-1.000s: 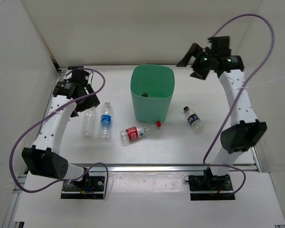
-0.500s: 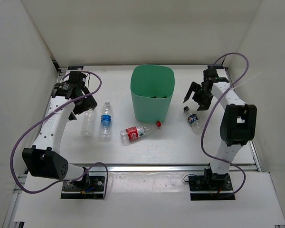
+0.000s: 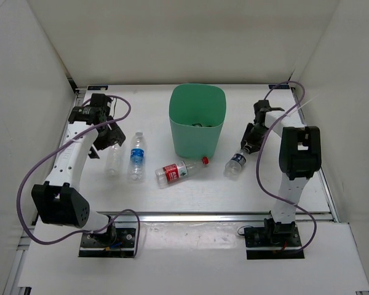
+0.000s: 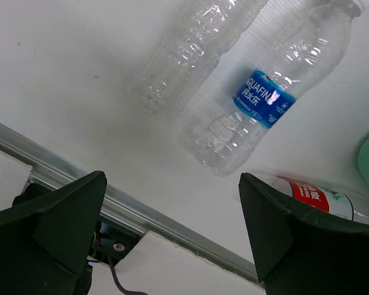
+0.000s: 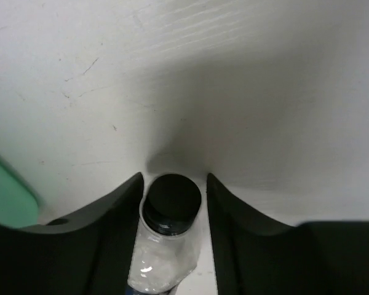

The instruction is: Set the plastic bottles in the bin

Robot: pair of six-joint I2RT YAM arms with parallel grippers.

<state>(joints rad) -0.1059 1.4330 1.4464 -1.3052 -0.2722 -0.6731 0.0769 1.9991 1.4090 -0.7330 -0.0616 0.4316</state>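
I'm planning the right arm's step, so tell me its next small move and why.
Probably lift the black-capped bottle straight up: the right gripper has its fingers tight on both sides of the bottle's neck, and the green bin stands close by, taller than the bottle.

White arms (image 3: 72, 161), black joints, purple cables (image 3: 19, 209)

We take this for a robotics lab, a test cell rather than a home or shop. The white table (image 3: 147, 196) is boxed in by plain white panels (image 3: 172, 37) along its far, left and right edges. An aluminium rail (image 3: 190, 216) runs along its near edge. There the left arm (image 3: 74, 157) and right arm (image 3: 298, 153) are bolted to black base plates (image 3: 107, 241), trailing purple cables (image 3: 259, 169). Staged props sit on the table: a green bin (image 3: 197, 132) and plastic bottles (image 3: 136, 157), among them a black-capped bottle (image 3: 235, 164).
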